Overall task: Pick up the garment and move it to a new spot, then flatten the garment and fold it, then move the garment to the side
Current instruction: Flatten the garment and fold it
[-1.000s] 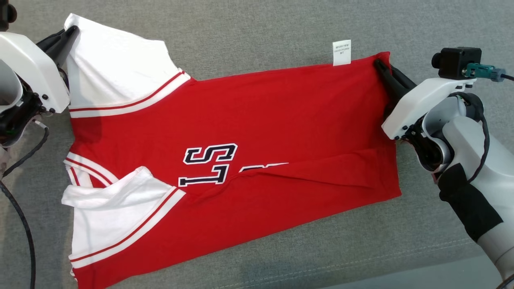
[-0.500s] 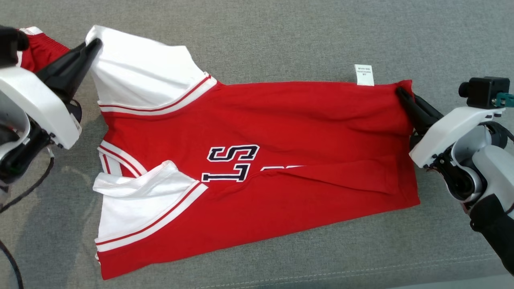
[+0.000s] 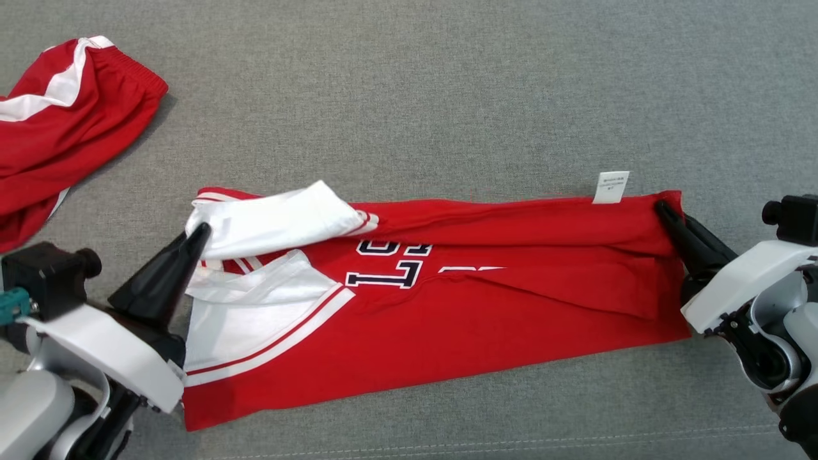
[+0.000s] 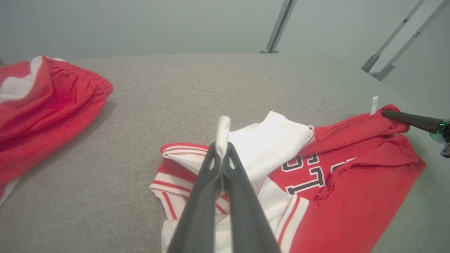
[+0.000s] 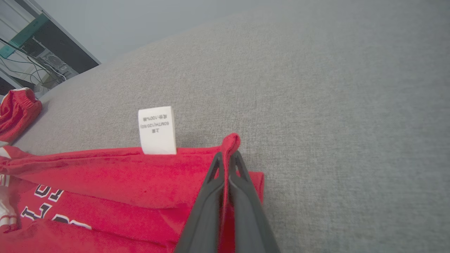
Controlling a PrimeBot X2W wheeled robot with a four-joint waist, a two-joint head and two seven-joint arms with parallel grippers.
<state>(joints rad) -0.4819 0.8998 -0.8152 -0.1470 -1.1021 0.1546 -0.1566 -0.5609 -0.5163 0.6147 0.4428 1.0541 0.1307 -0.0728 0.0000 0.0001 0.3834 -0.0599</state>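
The garment (image 3: 486,319) is a red jersey with white sleeves and dark lettering, lying lengthwise on the grey cushion (image 3: 409,96). Its far edge is lifted and drawn over the near half. My left gripper (image 3: 202,230) is shut on the white sleeve (image 4: 270,147) at the left end; in the left wrist view the cloth sticks out past my left gripper (image 4: 222,149). My right gripper (image 3: 661,207) is shut on the red hem corner at the right end, beside a white care label (image 3: 611,186). The right wrist view shows my right gripper (image 5: 229,156) pinching that red corner (image 5: 232,140).
Another red and white garment (image 3: 57,121) lies bunched at the far left of the cushion (image 4: 211,80). Metal frame legs (image 4: 281,24) stand beyond the cushion's far side. A seam (image 3: 511,441) runs along the cushion's near edge.
Both grippers have drawn the jersey's far edge toward me, folding it over the near half. The head camera has shifted, bringing the other red garment into view at the far left.
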